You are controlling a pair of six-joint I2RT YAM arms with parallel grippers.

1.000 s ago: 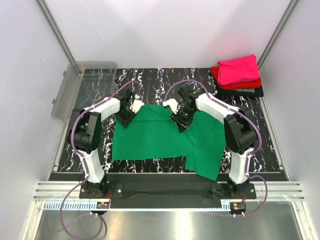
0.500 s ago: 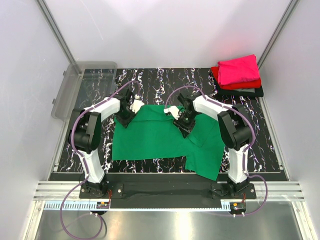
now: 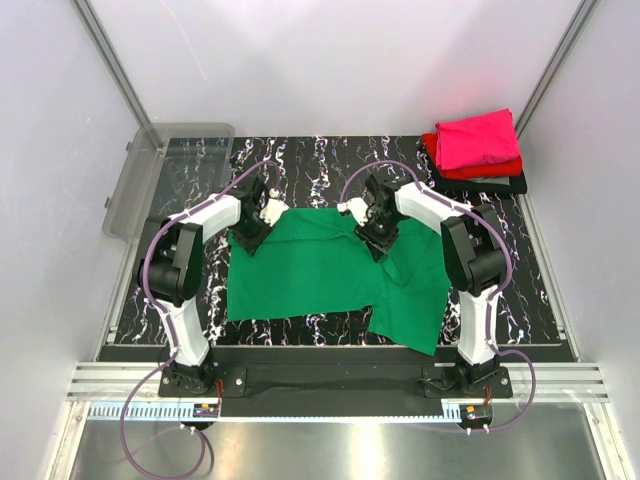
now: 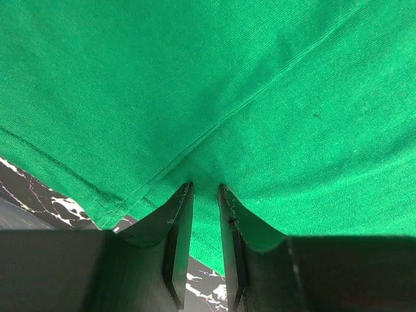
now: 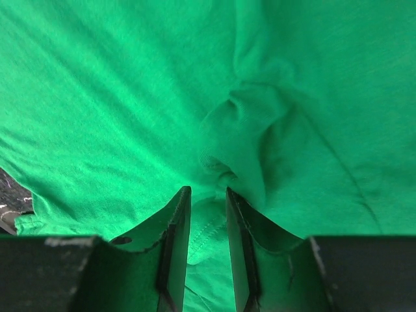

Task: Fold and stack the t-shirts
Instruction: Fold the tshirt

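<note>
A bright green t-shirt (image 3: 310, 272) lies spread on the black marbled table, and its right part hangs toward the front edge. My left gripper (image 3: 249, 238) is slightly open over the shirt's back left corner; the left wrist view shows cloth (image 4: 260, 97) lying flat under the nearly closed jaws (image 4: 205, 188). My right gripper (image 3: 376, 240) is shut on a bunched fold in the shirt's middle, with cloth (image 5: 130, 97) filling the narrow gap between its jaws (image 5: 208, 190). A folded magenta-pink t-shirt (image 3: 480, 138) lies on a folded red one (image 3: 452, 171), which lies on a black one (image 3: 495, 186), at the back right.
A clear grey plastic bin (image 3: 140, 180) stands at the back left, partly off the table. White walls with metal posts close in the sides and back. The arm bases stand on a rail at the near edge.
My right gripper has moved right and a little back with the green cloth, pulling the shirt's back edge straighter. The left arm has not moved.
</note>
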